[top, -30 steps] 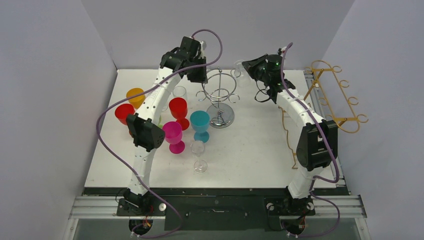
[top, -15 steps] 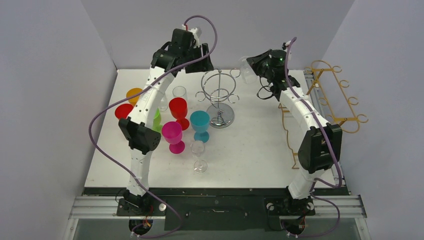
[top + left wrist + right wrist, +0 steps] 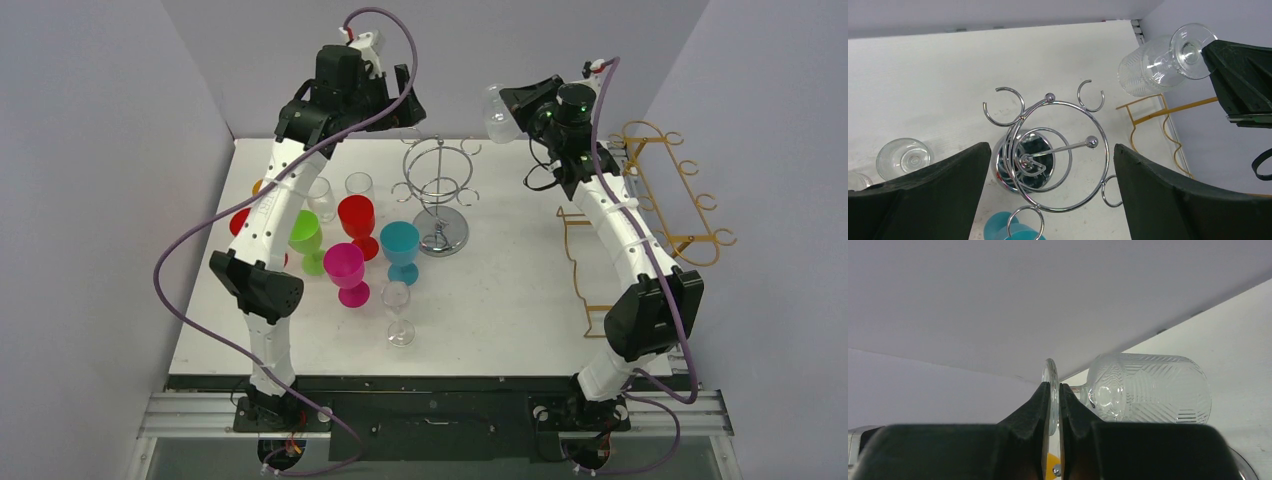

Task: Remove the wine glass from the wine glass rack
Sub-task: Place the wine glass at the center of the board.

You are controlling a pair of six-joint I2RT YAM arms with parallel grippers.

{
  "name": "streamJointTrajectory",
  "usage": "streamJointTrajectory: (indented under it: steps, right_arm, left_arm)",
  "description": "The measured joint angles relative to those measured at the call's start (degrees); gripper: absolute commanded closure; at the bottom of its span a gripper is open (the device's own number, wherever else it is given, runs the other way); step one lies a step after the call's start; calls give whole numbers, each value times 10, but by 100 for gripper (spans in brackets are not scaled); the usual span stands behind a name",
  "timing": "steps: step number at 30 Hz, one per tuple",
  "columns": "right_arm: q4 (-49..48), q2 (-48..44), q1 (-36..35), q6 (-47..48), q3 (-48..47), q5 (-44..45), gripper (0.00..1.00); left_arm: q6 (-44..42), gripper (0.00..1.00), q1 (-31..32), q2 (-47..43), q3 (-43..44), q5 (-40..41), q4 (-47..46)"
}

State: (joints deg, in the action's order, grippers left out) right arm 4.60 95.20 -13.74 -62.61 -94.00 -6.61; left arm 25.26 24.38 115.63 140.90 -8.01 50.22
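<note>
Clear cut-pattern wine glass (image 3: 1148,387) held away from the chrome wire rack (image 3: 1049,98).
Right pincer (image 3: 1052,390) grasps its foot; left pincer (image 3: 1052,150) hangs released above the rack.

Soft, even light falls from above, and the white table (image 3: 500,300) reads bright without washing out. Shadows are faint and sit close under the rack (image 3: 443,232) and cups (image 3: 346,265). The chrome carries small sharp glints. In the left wrist view the left fingers (image 3: 923,200) are dark and soft-edged. In the right wrist view the right fingers (image 3: 1030,412) blur near the lens, while the glass (image 3: 1148,387) is crisp.
</note>
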Motion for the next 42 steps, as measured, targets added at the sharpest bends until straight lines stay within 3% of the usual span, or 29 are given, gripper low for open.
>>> streamJointTrajectory:
  steps: [11, 33, 42]
  right_arm:
    - [-10, -33, 0, -19, -8, -16, 100]
    - [-21, -143, -25, -71, -12, -39, 100]
    - [-98, -150, -72, -169, -15, -79, 100]
  left_arm:
    - [4, 1, -4, -76, -66, -10, -63]
    - [59, 3, -19, -251, -249, -81, -187]
    - [153, 2, -29, -326, -390, -164, -335]
